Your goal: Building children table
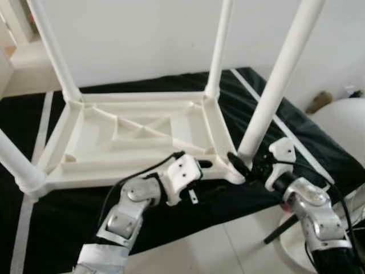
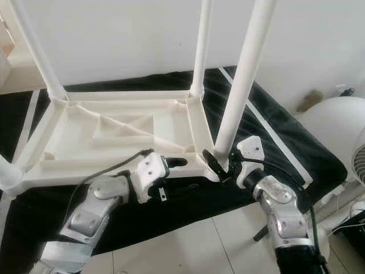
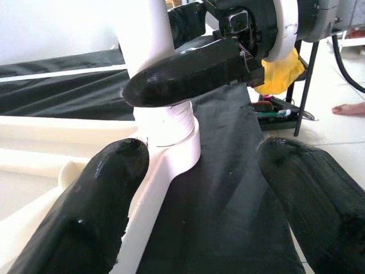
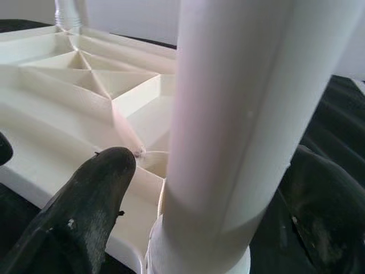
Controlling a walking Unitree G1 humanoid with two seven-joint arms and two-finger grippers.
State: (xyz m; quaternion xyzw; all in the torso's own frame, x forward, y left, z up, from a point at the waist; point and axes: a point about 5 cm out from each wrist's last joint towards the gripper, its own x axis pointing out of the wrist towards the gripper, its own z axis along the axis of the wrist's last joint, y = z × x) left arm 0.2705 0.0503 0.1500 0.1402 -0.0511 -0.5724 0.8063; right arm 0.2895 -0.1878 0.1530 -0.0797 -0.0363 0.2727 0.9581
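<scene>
Right gripper (image 2: 219,165) open around table leg (image 2: 242,80) base, left gripper (image 1: 208,165) spread at tabletop (image 1: 137,134) edge.

The upturned white children's table (image 1: 137,134) looks like moulded plastic, smooth with a soft sheen, its round white legs (image 1: 279,77) the same. The black sheet (image 1: 296,128) beneath is smooth, slightly shiny plastic-like sheeting. The black fingers (image 3: 85,211) look rubbery and finely pitted. The floor tiles (image 1: 222,245) are pale and glossy.
</scene>
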